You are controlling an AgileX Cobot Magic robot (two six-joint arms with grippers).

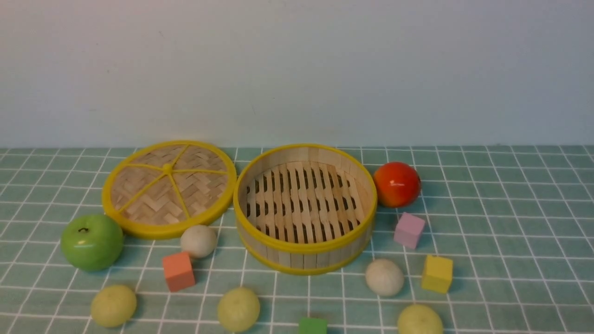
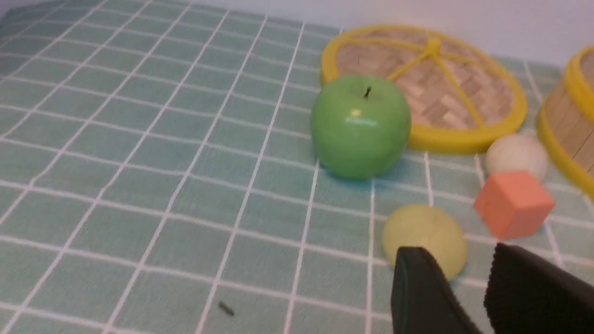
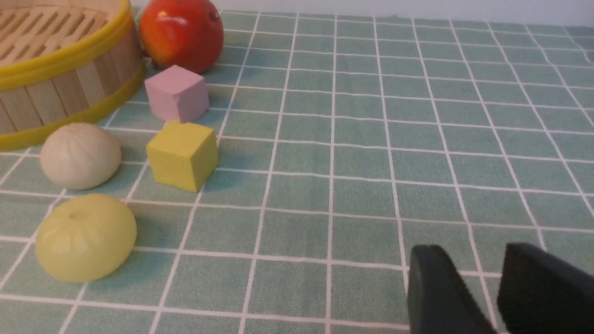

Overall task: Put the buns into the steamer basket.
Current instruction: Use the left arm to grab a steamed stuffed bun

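Bun just beyond parted left jaws, apparently apart.

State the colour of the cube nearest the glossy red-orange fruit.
Pale pink cube; best seen in the right wrist view.

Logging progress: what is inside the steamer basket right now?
Inside the steamer basket only its bare slatted floor shows; its near wall hides the floor's front edge. All five buns lie outside on the cloth.
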